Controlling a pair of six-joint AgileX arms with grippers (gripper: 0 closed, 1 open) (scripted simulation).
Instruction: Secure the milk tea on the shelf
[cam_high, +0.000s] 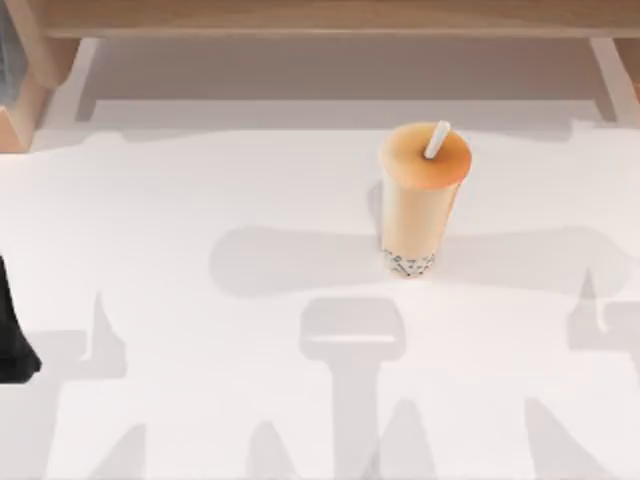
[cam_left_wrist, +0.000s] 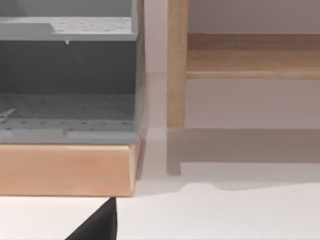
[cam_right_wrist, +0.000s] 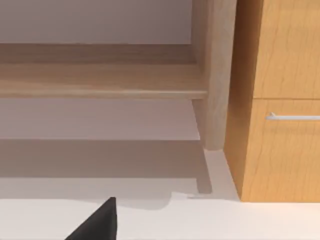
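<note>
Upright and untouched, the milk tea (cam_high: 421, 200) stands on the white counter (cam_high: 200, 200), well in front of the shelf (cam_high: 330, 17), whose long wooden board runs along the far edge behind the cup. Its white straw (cam_high: 437, 139) pokes from the flat orange top, and dark pearls show at its base. Neither AgileX arm has reached the cup. A dark piece of the left arm (cam_high: 14, 340) sits at the counter's left edge, far to the left of the milk tea, and whether the left pincer is open or closed cannot be told; a black tip (cam_left_wrist: 97, 225) alone shows in the left wrist view, looking toward a shelf post (cam_left_wrist: 176, 65) and a grey rack (cam_left_wrist: 67, 75) on a wooden base. The right wrist view likewise offers one black tip (cam_right_wrist: 97, 222), facing the shelf's other post (cam_right_wrist: 215, 75) beside a wooden cabinet (cam_right_wrist: 280, 100), so the right pincer's state cannot be told either, and nothing appears to be held. The step in hand looks to be the approach and grasp, with the task barely begun. Since the cup stands right of the counter's middle, the right arm seems the better choice. A grip around the mid-body, below the wider top and clear of the straw, should keep the tall tapered cup from tipping, and a level lift high enough to clear the board's front edge would likely serve best.
</note>
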